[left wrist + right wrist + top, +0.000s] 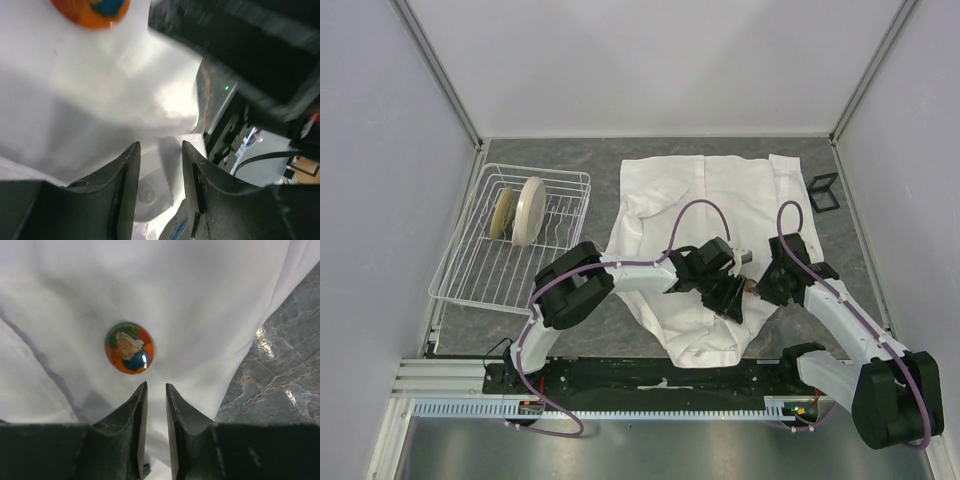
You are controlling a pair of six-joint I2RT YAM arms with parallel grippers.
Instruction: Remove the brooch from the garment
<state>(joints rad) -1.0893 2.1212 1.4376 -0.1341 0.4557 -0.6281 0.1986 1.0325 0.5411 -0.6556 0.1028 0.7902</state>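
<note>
A: One brooch (pixel 129 348), one shirt (pixel 705 200), two grippers. Confirm remaining count.
B: Confirmed. Two plates (pixel 528 208) upright in one wire rack (pixel 470 270) by the left edge of the table (pixel 570 160). One black stand (pixel 824 192) near the far right corner.
A: State brooch location.
B: Lies on the near part of the shirt, close to the cloth's right border, between both grippers. Bare table just beside that border.
A: State orientation and long axis.
B: Domed face toward the right wrist camera. Outline nearly round, slightly longer from upper left to lower right in that view. Orange, green, blue and white patches.
A: Report right gripper (pixel 156 387).
B: Narrow slit between the jaws, holding nothing. Fingertips just short of the brooch, not touching.
A: Report left gripper (pixel 159 150).
B: Jaws partly apart, a fold of shirt cloth in the gap. Cannot tell whether clamped or merely lying there. Brooch at the top edge of that view, well beyond the fingertips.
</note>
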